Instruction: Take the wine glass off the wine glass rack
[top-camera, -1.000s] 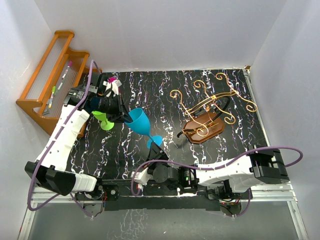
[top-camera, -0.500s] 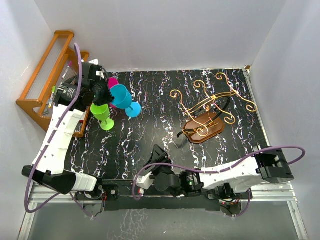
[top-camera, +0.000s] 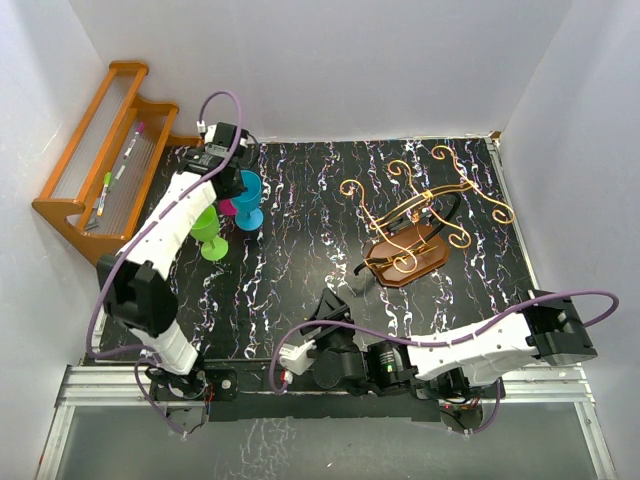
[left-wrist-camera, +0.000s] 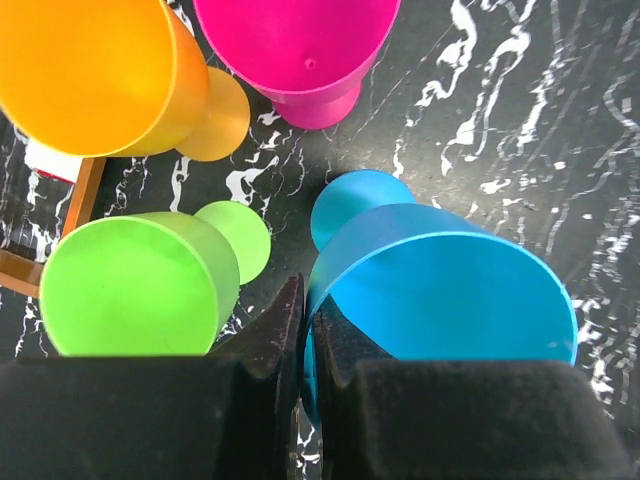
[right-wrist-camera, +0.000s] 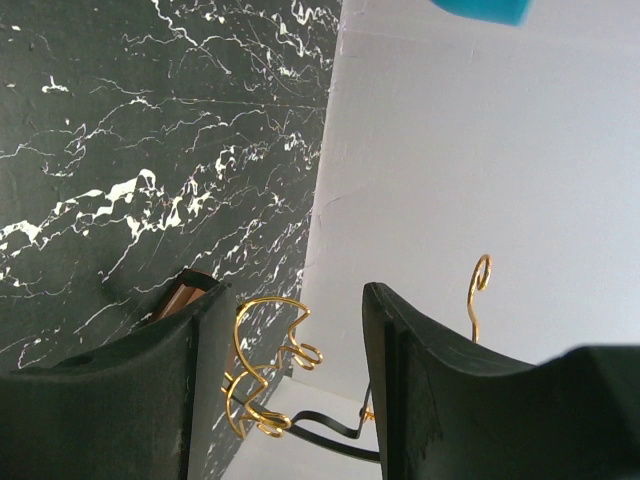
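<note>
Transfer is nearly over: a second ago the blue wine glass (top-camera: 248, 192) hung tilted over the middle of the table (top-camera: 300, 255), with the right arm close by its foot; half a second ago it was swinging toward the far-left corner; now it stands upright there, just beside the pink glass (left-wrist-camera: 300, 45) and near the green glass (left-wrist-camera: 130, 290) and the orange glass (left-wrist-camera: 90, 70), in front of the wooden shelf (top-camera: 125, 72). The gold wire rack (top-camera: 420, 215) sits well apart on the right side of the table, and none of its scroll arms carries a glass, so the removal itself looks done. The left gripper (left-wrist-camera: 303, 300) is pinching the rim of the blue glass, one finger inside the bowl and one outside, the wall clamped between them. Whether the foot already bears fully on the table cannot be told for certain, though the top view suggests it does. The right gripper (right-wrist-camera: 292, 300) has pulled back toward the near edge, its fingers spread with nothing between them, the rack showing in the gap beyond. What seems left is for the left fingers to part and lift straight up, since the neighbouring glasses stand close enough to be knocked by a sideways exit.
</note>
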